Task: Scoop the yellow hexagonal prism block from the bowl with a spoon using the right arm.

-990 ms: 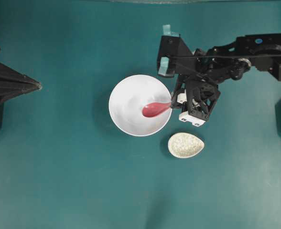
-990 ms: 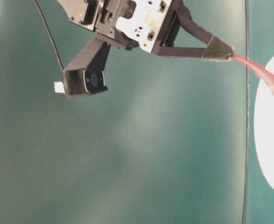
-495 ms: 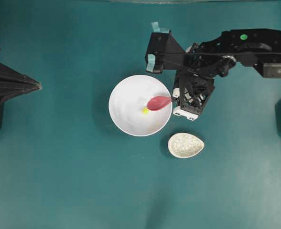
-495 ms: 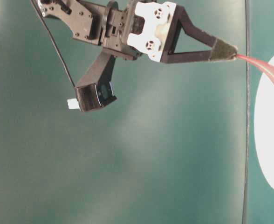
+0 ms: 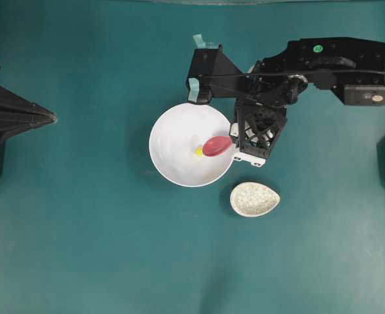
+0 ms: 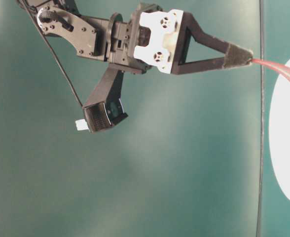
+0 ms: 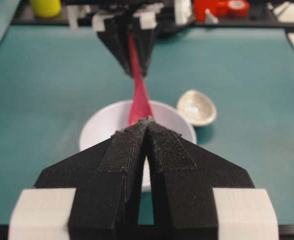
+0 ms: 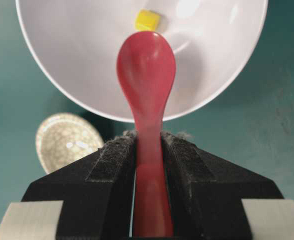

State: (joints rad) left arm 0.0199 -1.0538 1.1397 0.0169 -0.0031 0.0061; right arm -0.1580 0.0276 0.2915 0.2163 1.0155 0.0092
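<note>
The white bowl (image 5: 173, 140) sits mid-table. Inside it lies the yellow hexagonal prism block (image 5: 198, 151), just left of the pink-red spoon (image 5: 217, 146). My right gripper (image 5: 232, 139) is at the bowl's right rim, shut on the spoon's handle. In the right wrist view the spoon (image 8: 146, 70) reaches from the right gripper (image 8: 148, 135) into the bowl (image 8: 77, 50), its head's tip just short of the block (image 8: 147, 20). The side view shows the right gripper (image 6: 241, 55) holding the spoon handle (image 6: 283, 71) above the table. My left gripper (image 5: 52, 118) rests at the far left, shut and holding nothing.
A small speckled egg-shaped spoon rest (image 5: 255, 199) lies just below and right of the bowl, close under the right wrist. The right arm's camera housing with teal tape (image 5: 202, 65) overhangs the bowl's upper rim. Bare teal table surrounds the dishes.
The spoon head, which covered the block a second ago, has drawn back toward the right rim, so the block now shows beside it. The right wrist has swung left. The left arm is unmoved.
</note>
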